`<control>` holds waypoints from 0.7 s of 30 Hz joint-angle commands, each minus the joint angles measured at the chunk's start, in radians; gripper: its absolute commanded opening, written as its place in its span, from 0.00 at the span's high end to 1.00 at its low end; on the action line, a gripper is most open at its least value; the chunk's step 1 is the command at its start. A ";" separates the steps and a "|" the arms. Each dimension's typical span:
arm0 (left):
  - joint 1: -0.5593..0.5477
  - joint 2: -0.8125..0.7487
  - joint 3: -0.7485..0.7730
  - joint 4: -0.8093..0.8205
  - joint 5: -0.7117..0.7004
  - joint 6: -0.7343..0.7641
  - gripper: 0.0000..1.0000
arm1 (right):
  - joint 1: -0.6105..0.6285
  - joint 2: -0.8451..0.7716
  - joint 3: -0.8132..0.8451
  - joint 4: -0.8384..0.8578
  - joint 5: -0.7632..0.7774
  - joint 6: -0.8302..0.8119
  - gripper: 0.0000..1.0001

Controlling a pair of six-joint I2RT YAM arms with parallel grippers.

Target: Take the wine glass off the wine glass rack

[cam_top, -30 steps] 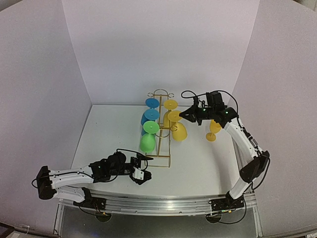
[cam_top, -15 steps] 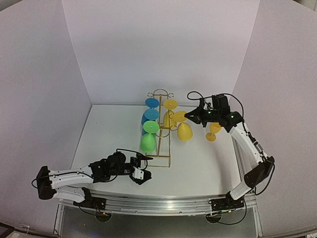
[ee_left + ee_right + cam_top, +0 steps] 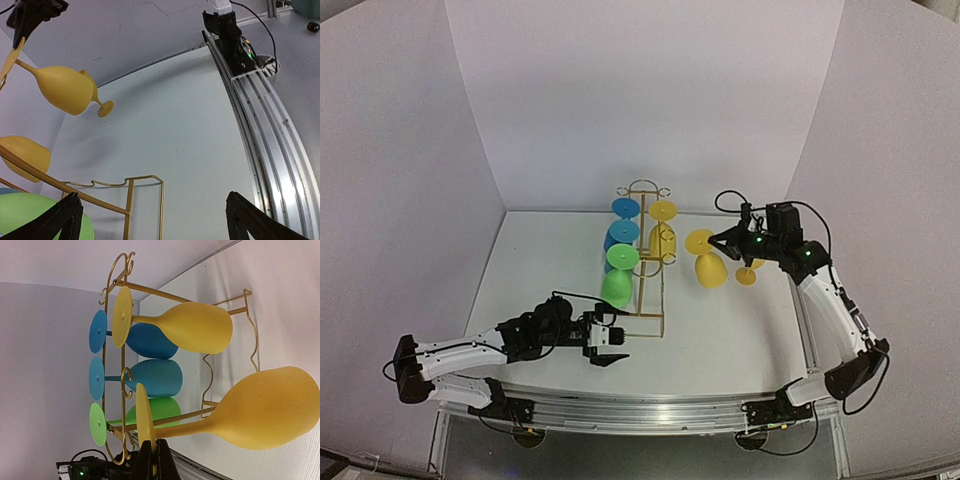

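Right wrist: wine glass [image 3: 260,415] base between jaws

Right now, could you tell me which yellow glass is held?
The loose glass right of the rack, foot pinched in the right pincer; the racked yellow glass hangs untouched.

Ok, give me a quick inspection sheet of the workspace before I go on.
Surface: white table.
Job's things: gold rack holds two blue glasses, a green glass and a yellow glass; a second yellow glass is held right of it, off the rack.
Clutter: third yellow glass on the table by the right arm.
Pincers: right pincer shut on the second yellow glass's foot; left pincer open, empty, by the rack's near end.
Cables: black loops over both arms.
Surroundings: white walls; metal rail at near edge.
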 commanded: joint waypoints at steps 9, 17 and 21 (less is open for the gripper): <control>0.066 0.159 0.377 -0.112 0.327 -0.637 0.14 | -0.003 -0.217 -0.180 -0.124 -0.106 -0.213 1.00; 0.087 0.400 0.746 -0.214 0.437 -0.851 0.07 | -0.002 -0.324 -0.280 -0.157 -0.211 -0.293 1.00; 0.086 0.588 0.969 -0.347 0.471 -0.949 0.04 | 0.001 -0.372 -0.304 -0.157 -0.256 -0.338 1.00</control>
